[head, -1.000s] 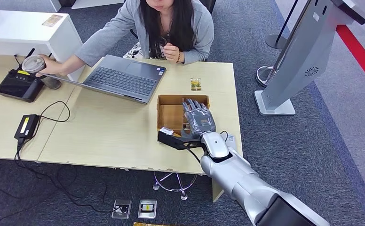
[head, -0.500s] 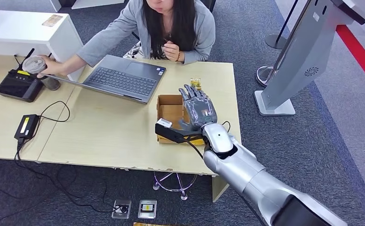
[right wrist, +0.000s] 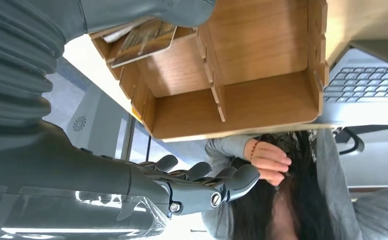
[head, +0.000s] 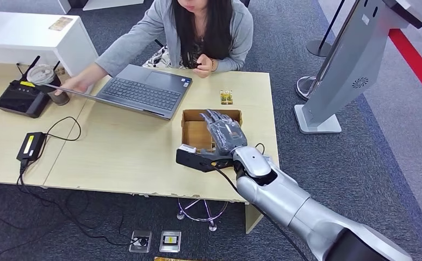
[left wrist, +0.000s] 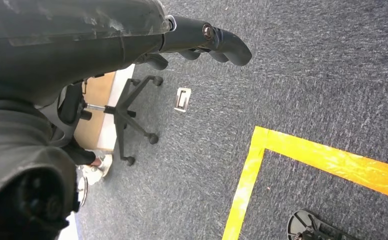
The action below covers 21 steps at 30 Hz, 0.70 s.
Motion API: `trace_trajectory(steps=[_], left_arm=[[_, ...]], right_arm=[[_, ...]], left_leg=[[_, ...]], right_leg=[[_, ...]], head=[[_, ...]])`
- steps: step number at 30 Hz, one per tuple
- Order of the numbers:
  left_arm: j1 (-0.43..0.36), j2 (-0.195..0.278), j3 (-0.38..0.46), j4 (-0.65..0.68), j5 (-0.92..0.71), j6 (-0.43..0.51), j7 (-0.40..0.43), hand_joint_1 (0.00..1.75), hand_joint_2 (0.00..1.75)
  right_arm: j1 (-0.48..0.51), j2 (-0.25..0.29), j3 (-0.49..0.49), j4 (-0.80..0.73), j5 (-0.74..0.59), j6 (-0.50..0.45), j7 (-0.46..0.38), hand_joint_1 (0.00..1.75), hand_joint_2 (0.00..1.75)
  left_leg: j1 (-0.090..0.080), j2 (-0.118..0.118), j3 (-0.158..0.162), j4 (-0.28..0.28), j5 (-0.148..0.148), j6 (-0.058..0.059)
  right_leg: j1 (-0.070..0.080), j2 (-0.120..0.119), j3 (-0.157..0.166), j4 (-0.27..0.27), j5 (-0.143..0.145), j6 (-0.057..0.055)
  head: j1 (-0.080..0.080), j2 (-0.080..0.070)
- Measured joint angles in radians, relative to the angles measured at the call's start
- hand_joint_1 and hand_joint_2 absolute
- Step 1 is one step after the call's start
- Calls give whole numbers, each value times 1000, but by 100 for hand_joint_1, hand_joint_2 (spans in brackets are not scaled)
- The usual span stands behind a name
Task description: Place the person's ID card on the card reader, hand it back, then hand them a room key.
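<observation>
**Head view: right hand over the card box, ID card not yet taken**

Head view is showing my right hand (head: pixel 223 133) hovering above the wooden box (head: pixel 195 130) at the right end of the table (head: pixel 122 147), fingers spread and holding nothing. The right wrist view is confirming this: fingers (right wrist: pixel 202 182) are lying apart and lightly curled, with cards (right wrist: pixel 142 37) sitting in one near compartment of the box.

- Dark unit just near of the box: the camera mount on my right wrist, moving with the hand.
- Small card (head: pixel 226 97): lying on the table just beyond the box, towards the person (head: pixel 198 32). Whether this is the ID card or a room key, I cannot tell.
- Laptop (head: pixel 143 89): lying left of the box; the person is reaching far left towards a cup (head: pixel 40 75).
- Left hand (left wrist: pixel 202 40): hanging beside me over the carpet, fingers curled in, nothing in them.

Against half a second ago, my right hand is sitting higher and nearer, drawn back over the box from the small card.
</observation>
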Motion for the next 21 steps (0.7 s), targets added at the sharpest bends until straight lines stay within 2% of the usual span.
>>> trace_trajectory(steps=[13, 21], left_arm=[[0, 0, 17, 0, -2, 0, -8, 0, 0], [0, 0, 26, 0, -7, 0, -8, 0, 0]], right_arm=[[-13, -14, 38, 0, -21, -24, 5, 0, 175], [-32, -19, 51, 16, 26, -65, 41, 0, 175]], left_leg=[[0, 0, 0, 0, 0, 0], [0, 0, 0, 0, 0, 0]], right_leg=[[0, 0, 0, 0, 0, 0], [0, 0, 0, 0, 0, 0]], head=[[0, 0], [0, 0]])
